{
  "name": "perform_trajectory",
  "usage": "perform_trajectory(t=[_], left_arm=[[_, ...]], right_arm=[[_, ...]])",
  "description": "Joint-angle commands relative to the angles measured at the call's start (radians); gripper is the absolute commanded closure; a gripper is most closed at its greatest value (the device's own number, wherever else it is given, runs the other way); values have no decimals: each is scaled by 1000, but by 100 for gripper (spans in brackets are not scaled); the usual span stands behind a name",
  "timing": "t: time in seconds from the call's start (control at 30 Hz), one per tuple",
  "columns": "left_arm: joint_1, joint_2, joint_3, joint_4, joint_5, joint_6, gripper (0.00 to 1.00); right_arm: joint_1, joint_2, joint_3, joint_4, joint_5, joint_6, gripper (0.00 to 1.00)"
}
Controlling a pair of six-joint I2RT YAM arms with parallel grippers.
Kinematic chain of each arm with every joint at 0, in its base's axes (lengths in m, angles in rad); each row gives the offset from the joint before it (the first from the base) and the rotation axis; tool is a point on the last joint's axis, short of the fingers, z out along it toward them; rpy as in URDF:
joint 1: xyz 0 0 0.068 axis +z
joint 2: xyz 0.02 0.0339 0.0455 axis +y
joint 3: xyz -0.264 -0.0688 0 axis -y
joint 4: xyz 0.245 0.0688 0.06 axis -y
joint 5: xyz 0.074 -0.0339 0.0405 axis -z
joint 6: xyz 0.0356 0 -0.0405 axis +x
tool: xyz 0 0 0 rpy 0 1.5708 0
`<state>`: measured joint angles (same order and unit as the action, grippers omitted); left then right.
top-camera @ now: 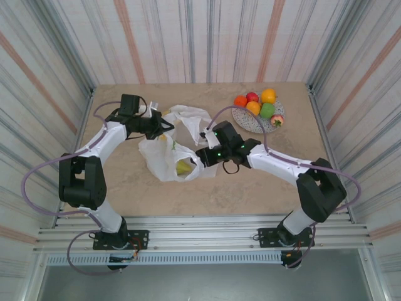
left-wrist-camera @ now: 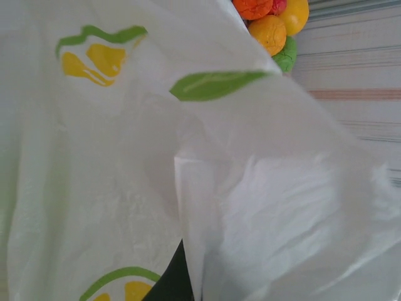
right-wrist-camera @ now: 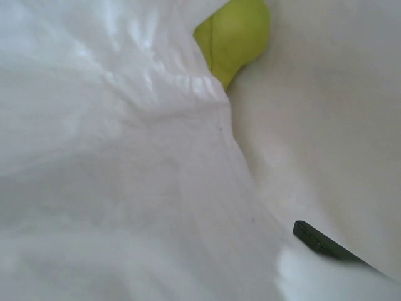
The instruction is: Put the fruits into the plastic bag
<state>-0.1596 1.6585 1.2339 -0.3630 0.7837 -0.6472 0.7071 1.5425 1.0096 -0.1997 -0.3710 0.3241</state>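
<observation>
Plastic bag: the plastic bag (top-camera: 164,157) lies crumpled at mid-table between the two arms, with its mouth toward the right arm.
Hidden: white film blankets both wrist views. Most of the bag's inside is screened, and the handle loops are hard to pick out among the folds.
In the bag: the bagged pear (right-wrist-camera: 235,34) rests against the film, its lower half cut off by a fold. From above it is only a yellow-green patch near the bag's near edge.
Left gripper: the left gripper (top-camera: 164,127) is closed, pinching the bag's far upper edge. Its fingers are buried in film.
Right gripper: the right gripper (top-camera: 199,158) is pushed into the bag's mouth. One dark fingertip (right-wrist-camera: 316,240) shows clear of the pear and the other is covered, but the gripper stands mostly open.
Plate: the grey speckled plate (top-camera: 246,124) sits far right, well apart from the bag.
On the plate: the fruits (top-camera: 253,108) are heaped together:
- two orange balls
- a red apple (top-camera: 252,97)
- a yellow-orange ball (top-camera: 268,95)
- a green ball (top-camera: 267,111)
- a red-pink piece (top-camera: 277,120) at the rim
</observation>
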Motion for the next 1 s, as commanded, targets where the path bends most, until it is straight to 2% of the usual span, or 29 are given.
perform_trajectory(t=[0.0, 0.13, 0.27, 0.43, 0.6, 0.73, 0.87, 0.97], left_arm=[[12, -24, -4, -19, -15, 29, 100], [13, -19, -3, -17, -13, 26, 100], [14, -18, -4, -14, -9, 25, 100], [15, -22, -3, -11, -8, 21, 100], [17, -25, -6, -6, -1, 13, 100], [17, -28, -8, -1, 3, 11, 100], [17, -29, -10, 0, 3, 8, 100], [17, -29, -10, 1, 5, 7, 100]], right_arm=[[-38, -89, -35, -55, -92, -85, 24], [-86, -158, -61, -21, -131, -72, 24], [-128, -167, -57, -26, -233, -83, 24], [-170, -193, -38, -87, -257, -103, 24], [-248, -282, -49, -87, -257, -71, 21], [-339, -342, -50, -110, -143, -51, 19], [-427, -343, -20, -162, 143, -30, 15], [-509, -315, -4, -162, 294, -34, 12]])
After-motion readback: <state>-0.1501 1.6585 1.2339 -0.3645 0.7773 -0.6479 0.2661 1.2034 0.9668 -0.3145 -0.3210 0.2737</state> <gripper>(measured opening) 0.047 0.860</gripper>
